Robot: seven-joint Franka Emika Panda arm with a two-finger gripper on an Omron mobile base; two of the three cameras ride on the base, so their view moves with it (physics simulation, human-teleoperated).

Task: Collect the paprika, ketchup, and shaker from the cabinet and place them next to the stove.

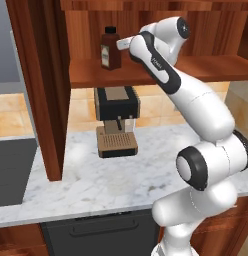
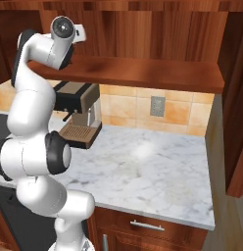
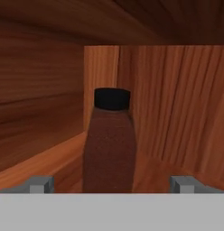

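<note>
In the left base view, the paprika (image 1: 110, 49) stands upright on the cabinet (image 1: 146, 70) shelf, above the coffee machine (image 1: 116, 120) on the table (image 1: 96, 185). The right base view shows the arm reaching up to that shelf. In the hand view, the tool (image 3: 112, 184) is fully open and empty, its fingertips (image 3: 40, 184) flanking the paprika (image 3: 109, 149); advancing level and centred before closing should grip best.
</note>
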